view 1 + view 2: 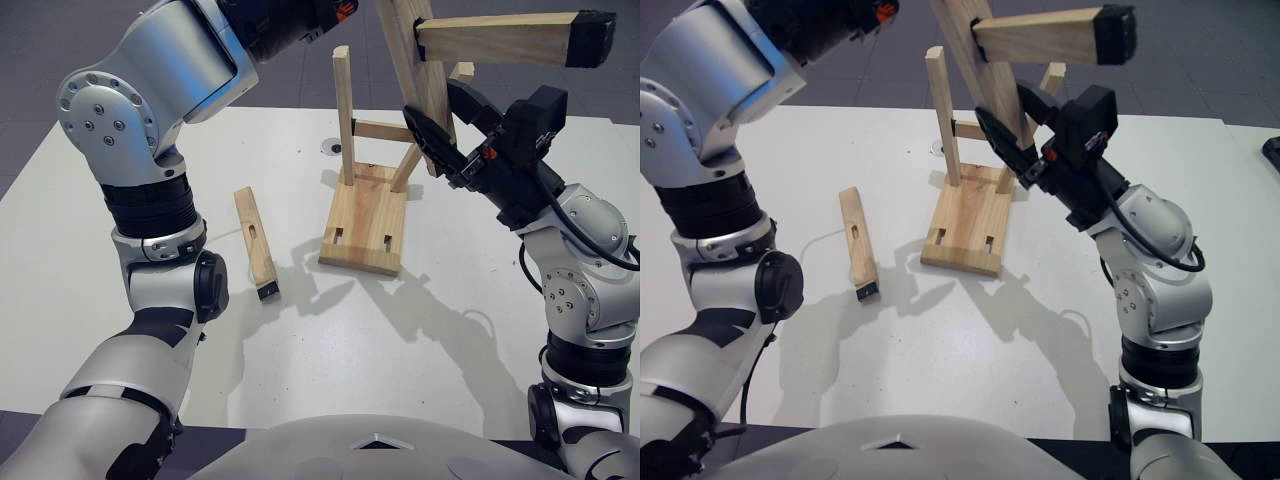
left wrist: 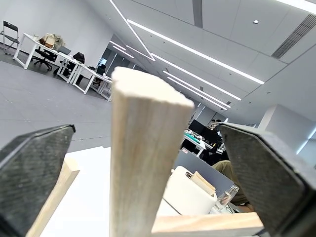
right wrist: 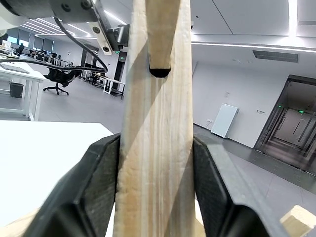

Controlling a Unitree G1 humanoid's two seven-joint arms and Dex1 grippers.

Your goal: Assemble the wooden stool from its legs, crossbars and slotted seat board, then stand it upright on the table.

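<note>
The slotted seat board (image 1: 362,228) lies flat on the white table (image 1: 120,230). At its far end an upright leg (image 1: 343,110), a short crossbar (image 1: 383,130) and a slanting leg (image 1: 408,168) stand on it. My right gripper (image 1: 445,118) is raised above the board's far right corner, shut on a wooden leg (image 3: 155,148). A black-capped crossbar (image 1: 500,40) sticks out to the right from the held leg. My left gripper (image 2: 148,163) is up high and open. A wooden leg end (image 2: 143,123) sits between its spread pads (image 2: 34,173) without touching them.
A loose leg (image 1: 255,240) with one slot and a black cap lies on the table left of the board, close to my left forearm. A small round hole (image 1: 331,147) marks the table behind it. There is bare table in front and on the left.
</note>
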